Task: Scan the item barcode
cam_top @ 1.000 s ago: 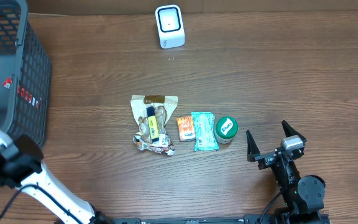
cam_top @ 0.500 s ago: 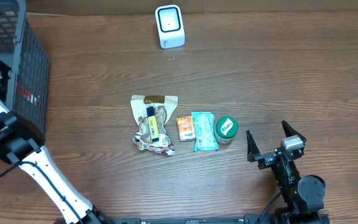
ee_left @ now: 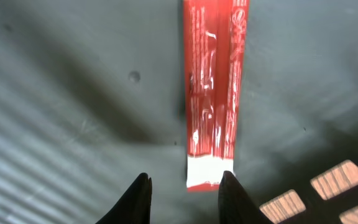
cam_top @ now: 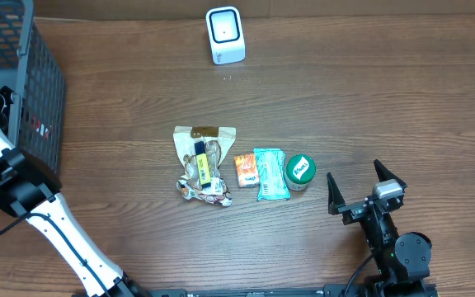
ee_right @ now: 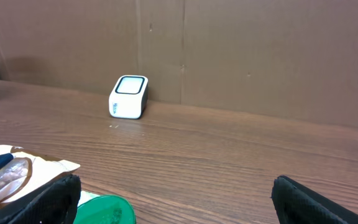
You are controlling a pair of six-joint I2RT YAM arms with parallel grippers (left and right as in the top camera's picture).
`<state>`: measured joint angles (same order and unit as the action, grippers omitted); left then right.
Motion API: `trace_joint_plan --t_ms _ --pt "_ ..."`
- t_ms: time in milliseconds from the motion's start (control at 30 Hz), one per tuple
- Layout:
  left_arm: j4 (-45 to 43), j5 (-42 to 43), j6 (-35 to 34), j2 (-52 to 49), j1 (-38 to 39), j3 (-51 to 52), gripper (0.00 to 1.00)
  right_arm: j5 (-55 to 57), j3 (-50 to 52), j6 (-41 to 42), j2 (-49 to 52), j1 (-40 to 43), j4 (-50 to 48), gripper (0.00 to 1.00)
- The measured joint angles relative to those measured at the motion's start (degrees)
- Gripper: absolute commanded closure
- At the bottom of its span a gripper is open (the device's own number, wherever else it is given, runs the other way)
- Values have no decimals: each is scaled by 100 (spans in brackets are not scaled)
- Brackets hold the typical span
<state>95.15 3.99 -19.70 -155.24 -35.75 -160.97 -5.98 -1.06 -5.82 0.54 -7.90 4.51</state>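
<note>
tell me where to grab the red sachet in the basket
Pinch the red sachet across its narrow width at the white end, from above. It lies flat on the basket floor, long and thin, so likely only its long edges fit between the jaws.

The table is smooth brown wood with visible grain. The red sachet is glossy, creased plastic film; the basket floor beneath it is matt grey plastic. The scanner housing is smooth white plastic.
</note>
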Motion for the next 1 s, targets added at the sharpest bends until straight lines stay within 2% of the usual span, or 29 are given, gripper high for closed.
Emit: trace_joint_plan --t_ms 200,367,433,500,567,600,733,833,1000 --pt "151 619 175 -42 -57 -798 72 0 0 0 0 -2 -2 0" --pt "153 804 181 92 -68 -815 67 0 0 -2 0 0 0 0" --pt "153 802 166 330 -68 -813 61 0 0 2 0 0 0 0" --pt "151 804 140 975 -68 -809 59 0 0 -2 0 -2 0 0" --pt "144 811 136 1838 -68 -809 52 0 0 -2 0 0 0 0" --pt "140 828 122 2465 -68 -828 52 0 0 0 0 0 2 0" --pt "140 848 146 3615 -33 -802 52 0 0 0 0 0 -2 0" --pt "136 841 203 4262 79 -223 53 2 0 0 0 0 2 0" --pt "164 398 317 5534 398 1971 52 0 0 -2 0 0 0 0"
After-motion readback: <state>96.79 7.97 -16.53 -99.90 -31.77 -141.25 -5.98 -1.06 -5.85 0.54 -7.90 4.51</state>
